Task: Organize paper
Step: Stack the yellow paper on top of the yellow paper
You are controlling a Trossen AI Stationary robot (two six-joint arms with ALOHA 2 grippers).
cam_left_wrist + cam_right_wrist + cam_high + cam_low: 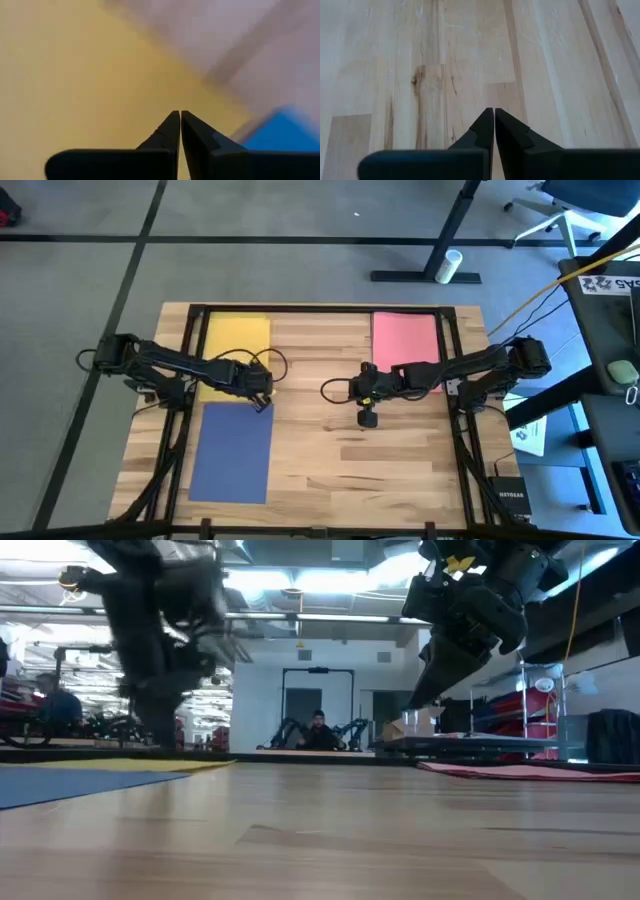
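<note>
- Wooden planks make up the table, which stands on a grey floor crossed by dark lines; its boards run from the left side to the right side in the high view.
- Three coloured sheets lie flat on it, each with its long axis running from the far edge toward the near edge, across the boards.
- A yellow sheet sits at the far left, its short edge near the table's far rim.
- Just nearer than it, on the same left side, lies a navy blue sheet; the two look close to touching end to end, though the arm hides the seam.
- A pink sheet lies at the far right, well apart from the other two, and shows as a thin strip in the low view.
- The left gripper hangs over the near end of the yellow sheet, right by the blue one; its wrist view shows the two dark fingers pressed together with only a hairline between them, nothing pinched.
- The right gripper is over bare wood near the table's middle, beside the pink sheet's near left corner; its fingers are likewise closed on nothing.
- Beyond the table, a white cylinder lies on the floor by a desk leg, and a person sits far back in the room.
</note>
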